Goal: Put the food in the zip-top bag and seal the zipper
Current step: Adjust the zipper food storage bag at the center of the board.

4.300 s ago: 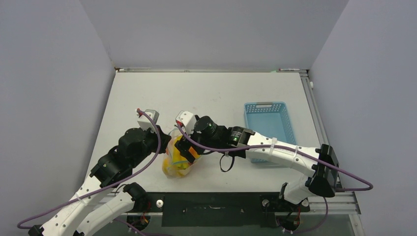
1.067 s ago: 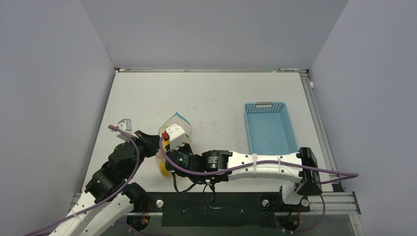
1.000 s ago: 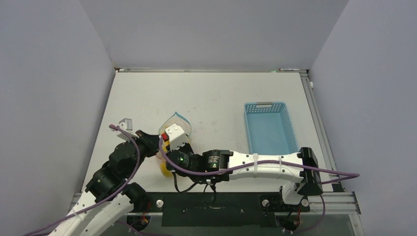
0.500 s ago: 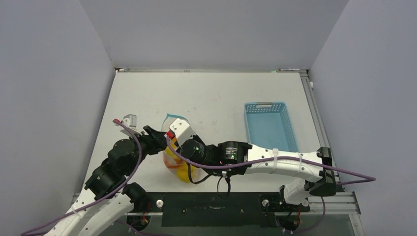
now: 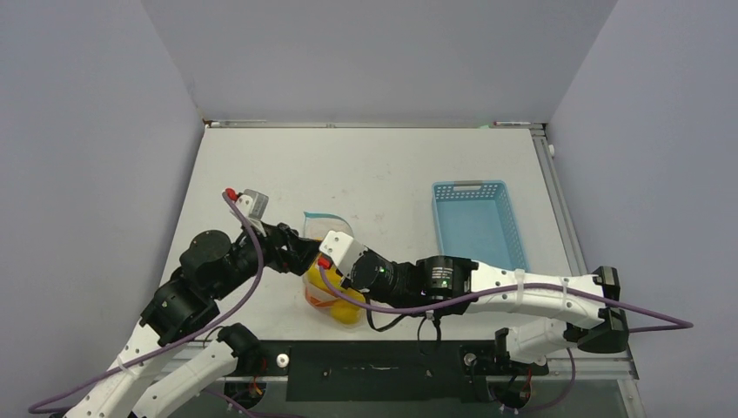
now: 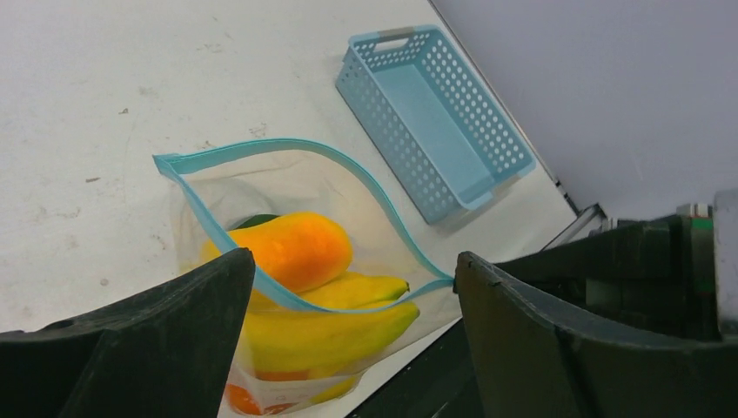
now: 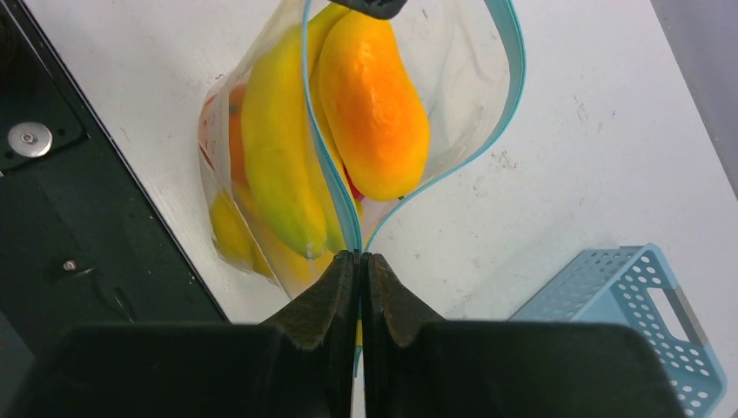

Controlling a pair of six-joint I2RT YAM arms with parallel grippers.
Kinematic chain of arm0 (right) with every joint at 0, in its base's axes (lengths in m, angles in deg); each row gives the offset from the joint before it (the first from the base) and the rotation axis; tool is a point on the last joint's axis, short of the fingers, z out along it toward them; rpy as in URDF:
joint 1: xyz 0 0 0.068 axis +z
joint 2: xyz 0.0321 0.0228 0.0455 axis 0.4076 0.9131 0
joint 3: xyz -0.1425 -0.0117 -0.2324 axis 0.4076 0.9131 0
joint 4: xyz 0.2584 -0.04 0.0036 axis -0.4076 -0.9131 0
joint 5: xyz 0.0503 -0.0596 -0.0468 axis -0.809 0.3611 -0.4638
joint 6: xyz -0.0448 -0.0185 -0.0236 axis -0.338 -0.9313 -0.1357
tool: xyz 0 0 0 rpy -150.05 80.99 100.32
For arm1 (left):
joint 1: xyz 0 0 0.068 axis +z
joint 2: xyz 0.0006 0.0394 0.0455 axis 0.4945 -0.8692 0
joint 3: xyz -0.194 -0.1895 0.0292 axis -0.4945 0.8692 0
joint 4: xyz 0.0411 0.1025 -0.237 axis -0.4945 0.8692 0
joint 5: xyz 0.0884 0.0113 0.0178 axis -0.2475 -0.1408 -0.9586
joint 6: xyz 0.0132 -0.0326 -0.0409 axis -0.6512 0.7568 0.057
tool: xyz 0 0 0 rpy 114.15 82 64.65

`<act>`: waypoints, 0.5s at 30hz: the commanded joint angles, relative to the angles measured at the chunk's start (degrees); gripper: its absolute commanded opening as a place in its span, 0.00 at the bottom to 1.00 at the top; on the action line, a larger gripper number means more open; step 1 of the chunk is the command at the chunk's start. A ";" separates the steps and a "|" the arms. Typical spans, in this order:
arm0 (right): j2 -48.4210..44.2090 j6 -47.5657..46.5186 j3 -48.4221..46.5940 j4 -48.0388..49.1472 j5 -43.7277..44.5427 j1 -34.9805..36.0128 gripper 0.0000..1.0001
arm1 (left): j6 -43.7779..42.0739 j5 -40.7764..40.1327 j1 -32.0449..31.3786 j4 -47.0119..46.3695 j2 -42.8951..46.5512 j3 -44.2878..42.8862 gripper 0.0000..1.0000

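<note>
The clear zip-top bag (image 5: pixel 322 237) lies near the table's front edge, its mouth gaping toward the far side. Inside is the food: an orange-yellow fruit (image 6: pixel 296 248), yellow bananas (image 6: pixel 339 326), a sliver of a green one (image 6: pixel 254 221) and an orange round (image 6: pixel 239 399). The light blue zipper (image 6: pixel 287 144) curves open in two strips (image 7: pixel 513 78). My right gripper (image 7: pixel 359 259) is shut on the zipper's near end, where both strips meet. My left gripper (image 6: pixel 352 261) is wide open at the bag's left, holding nothing. One of its fingertips (image 7: pixel 370 7) shows by the mouth's far end.
An empty light blue mesh basket (image 5: pixel 470 185) stands to the right of the bag (image 6: pixel 435 113). The black front rail (image 7: pixel 52 200) runs just beside the bag's bottom. Grey walls close in the table on three sides.
My left gripper has opened and let go of the bag's mouth. Both arms and the bag have shifted slightly. My right gripper has closed on the zipper's end.
</note>
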 commanded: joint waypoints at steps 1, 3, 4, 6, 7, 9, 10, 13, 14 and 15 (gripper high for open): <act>-4.98 -4.46 2.74 1.52 -1.27 -0.34 0.05 | -11.75 9.45 0.20 0.82 -0.83 -3.19 0.86; -6.69 -5.91 3.84 2.00 -2.52 -0.32 0.05 | -15.90 12.08 0.22 0.13 -0.90 -3.10 0.89; -7.49 -6.72 4.48 2.30 -3.07 -0.38 0.05 | -17.38 13.62 0.19 -0.28 -1.03 -3.23 0.90; -8.87 -8.01 5.17 2.64 -4.71 -0.34 0.05 | -20.05 17.57 0.12 -1.14 -1.73 -4.01 0.91; -9.38 -8.51 5.40 2.68 -5.53 -0.36 0.05 | -21.37 18.86 0.16 -1.62 -2.02 -4.44 0.91; -10.47 -9.54 5.63 2.95 -6.53 -0.33 0.05 | -23.75 21.59 0.18 -2.64 -2.61 -4.85 0.92; -10.81 -10.05 5.80 2.94 -6.76 -0.34 0.05 | -24.81 22.87 0.12 -3.50 -2.70 -4.80 0.92; -11.08 -10.66 5.77 2.60 -8.00 -0.36 0.05 | -26.77 29.58 0.20 -7.38 -2.96 -3.14 0.93; -11.13 -10.74 5.88 2.58 -8.53 -0.37 0.05 | -27.19 32.03 0.15 -8.51 -3.17 -2.31 0.94; -11.24 -10.67 6.00 2.70 -8.78 -0.35 0.05 | -27.57 34.29 0.11 -9.15 -3.50 -1.22 0.94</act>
